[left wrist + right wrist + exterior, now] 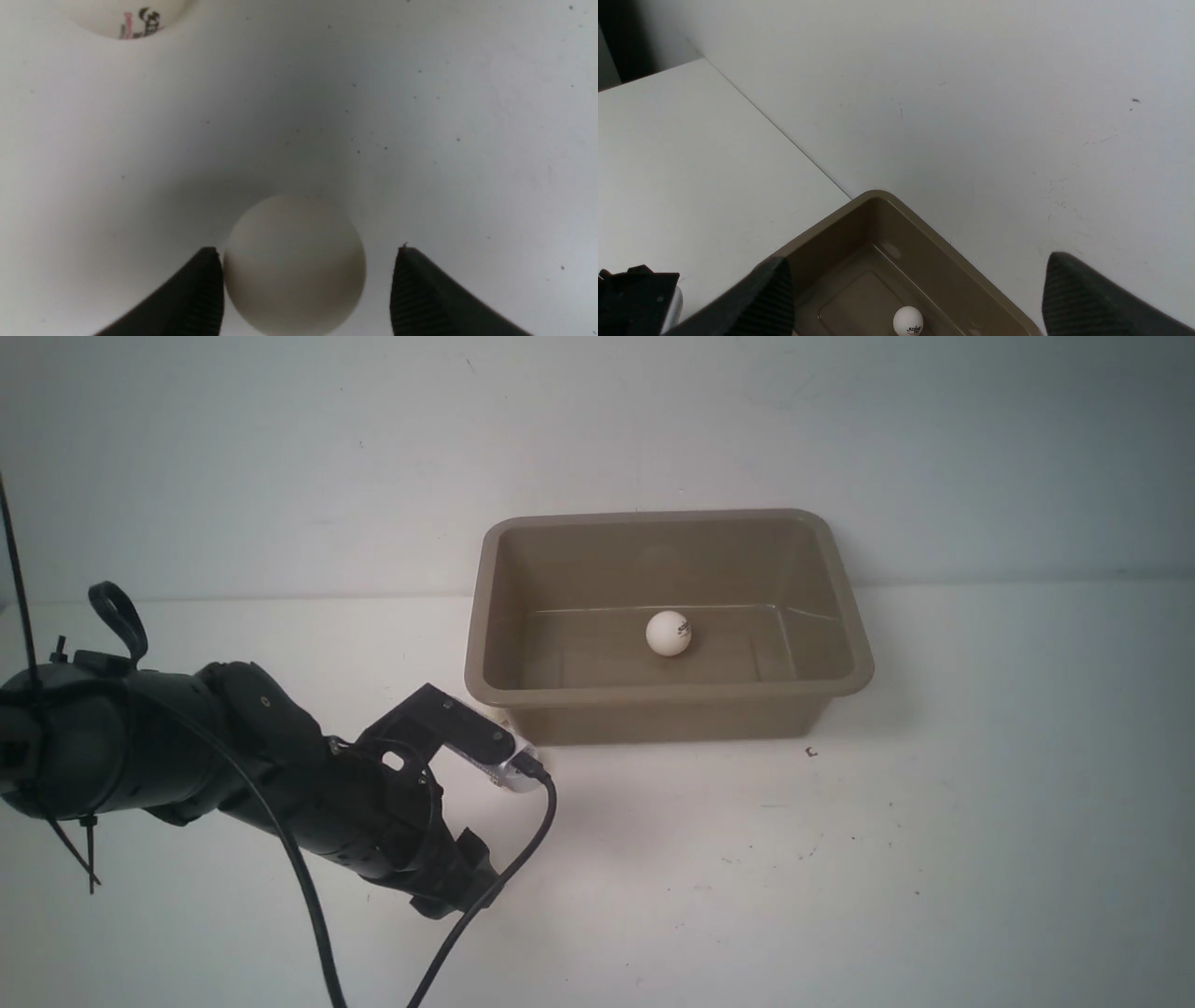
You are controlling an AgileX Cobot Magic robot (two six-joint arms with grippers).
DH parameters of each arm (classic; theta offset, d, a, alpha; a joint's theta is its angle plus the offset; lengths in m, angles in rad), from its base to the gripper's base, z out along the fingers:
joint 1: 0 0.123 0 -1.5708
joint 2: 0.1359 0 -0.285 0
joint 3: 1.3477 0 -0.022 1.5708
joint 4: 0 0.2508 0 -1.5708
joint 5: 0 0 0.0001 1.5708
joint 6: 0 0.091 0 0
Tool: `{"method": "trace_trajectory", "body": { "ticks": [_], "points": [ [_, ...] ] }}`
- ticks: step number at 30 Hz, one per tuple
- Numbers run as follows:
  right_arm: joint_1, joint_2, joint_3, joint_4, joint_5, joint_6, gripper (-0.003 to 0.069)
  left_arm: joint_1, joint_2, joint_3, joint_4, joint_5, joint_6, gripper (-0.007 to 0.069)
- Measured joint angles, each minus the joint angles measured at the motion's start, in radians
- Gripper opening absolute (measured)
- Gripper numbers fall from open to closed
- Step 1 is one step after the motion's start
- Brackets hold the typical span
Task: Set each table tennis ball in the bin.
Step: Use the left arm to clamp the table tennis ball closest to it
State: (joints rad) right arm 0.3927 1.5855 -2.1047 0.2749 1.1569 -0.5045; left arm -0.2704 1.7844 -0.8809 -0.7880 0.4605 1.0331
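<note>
Ball straddled by left hand | second ball in bin

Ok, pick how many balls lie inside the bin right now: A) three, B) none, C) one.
C: the front view shows a single table tennis ball resting on the floor of the bin, with no other ball inside.

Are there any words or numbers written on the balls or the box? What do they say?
Ball inside the bin: dark logo, too small to read.
Second ball, outside it: red and black print, too blurred to read.
Third ball: no print showing.
Nothing else carries writing.
</note>
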Motion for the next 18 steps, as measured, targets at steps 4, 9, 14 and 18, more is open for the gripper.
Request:
{"method": "trace_trajectory", "body": {
  "ticks": [4,9,14,18],
  "points": [
    [0.000,0.000,0.000,0.018,-0.015,-0.013,0.0653,0.000,0.015,-0.004,-0.013,-0.015,-0.001,0.0342],
    [0.000,0.000,0.000,0.044,-0.043,-0.016,0.0633,0.000,0.018,-0.012,-0.017,-0.004,0.000,0.0342],
    [0.000,0.000,0.000,0.045,-0.064,-0.016,0.0625,0.000,-0.016,-0.042,-0.008,0.098,0.000,0.0342],
    [0.000,0.000,0.000,0.046,-0.073,-0.016,0.0620,0.000,-0.150,-0.148,-0.003,0.258,-0.020,0.0342]
  ]
}}
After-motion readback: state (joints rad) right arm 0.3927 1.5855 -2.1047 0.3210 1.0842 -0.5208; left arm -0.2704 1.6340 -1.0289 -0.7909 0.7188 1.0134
